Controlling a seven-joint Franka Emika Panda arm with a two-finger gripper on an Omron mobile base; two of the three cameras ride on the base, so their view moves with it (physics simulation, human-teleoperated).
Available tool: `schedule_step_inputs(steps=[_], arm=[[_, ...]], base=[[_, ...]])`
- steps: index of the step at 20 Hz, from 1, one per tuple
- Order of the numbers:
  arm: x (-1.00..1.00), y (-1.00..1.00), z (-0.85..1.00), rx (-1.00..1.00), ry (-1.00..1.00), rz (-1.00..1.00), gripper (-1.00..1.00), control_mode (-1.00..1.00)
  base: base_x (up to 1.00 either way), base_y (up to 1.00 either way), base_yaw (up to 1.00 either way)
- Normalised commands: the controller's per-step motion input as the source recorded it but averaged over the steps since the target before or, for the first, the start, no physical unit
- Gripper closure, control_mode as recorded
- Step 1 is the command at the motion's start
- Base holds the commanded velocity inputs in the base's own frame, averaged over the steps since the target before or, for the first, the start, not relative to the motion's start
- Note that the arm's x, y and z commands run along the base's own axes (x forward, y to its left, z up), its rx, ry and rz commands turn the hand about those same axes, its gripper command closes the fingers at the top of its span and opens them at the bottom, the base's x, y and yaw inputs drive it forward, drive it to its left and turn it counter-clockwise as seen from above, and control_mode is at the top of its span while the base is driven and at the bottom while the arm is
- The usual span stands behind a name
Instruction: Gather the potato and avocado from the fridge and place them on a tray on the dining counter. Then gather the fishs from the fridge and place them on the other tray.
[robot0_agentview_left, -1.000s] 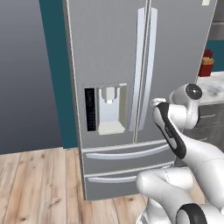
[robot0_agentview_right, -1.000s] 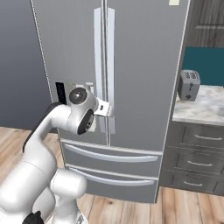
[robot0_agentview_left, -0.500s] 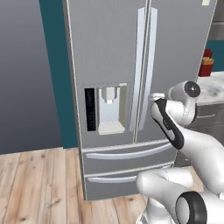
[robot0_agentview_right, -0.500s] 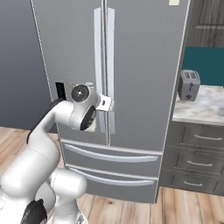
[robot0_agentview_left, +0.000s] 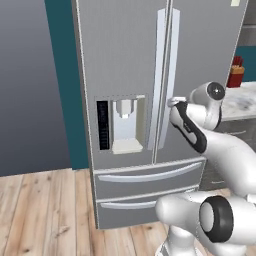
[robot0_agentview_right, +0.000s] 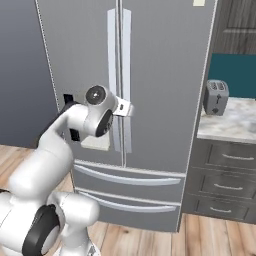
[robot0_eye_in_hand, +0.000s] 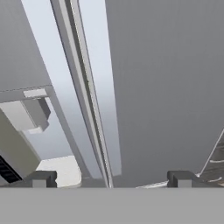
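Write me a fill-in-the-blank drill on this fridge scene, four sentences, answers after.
1. Both doors of the fridge are ___.
2. The gripper faces the door handles with its jaws ___.
3. The water dispenser sits in the fridge's ___ door.
4. On the counter right of the fridge stands a ___.

Answers: shut; open; left; toaster

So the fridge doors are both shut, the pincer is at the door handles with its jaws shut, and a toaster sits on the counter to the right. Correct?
Not quite: the pincer is open, its fingertips standing wide apart in the hand view. The rest holds: both doors of the fridge are shut, the pincer is at the door handles, and the toaster sits on the counter to the right.
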Motion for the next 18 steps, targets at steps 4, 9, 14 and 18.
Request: schedule_step_inputs(steps=[4,9,14,18], arm=[[0.43,0.0,0.02,0.0,-0.03,0.0,-1.0,-1.0],[0.43,0.0,0.01,0.0,0.0,0.0,-1.0,-1.0],[0.32,0.0,0.03,0.0,-0.01,0.0,-1.0,-1.0],[0.32,0.0,0.0,0.0,-0.03,0.02,-1.0,-1.0]], base=[[0.0,0.0,0.0],[0.0,0.0,0.0],[0.0,0.0,0.0],[0.0,0.0,0.0]])
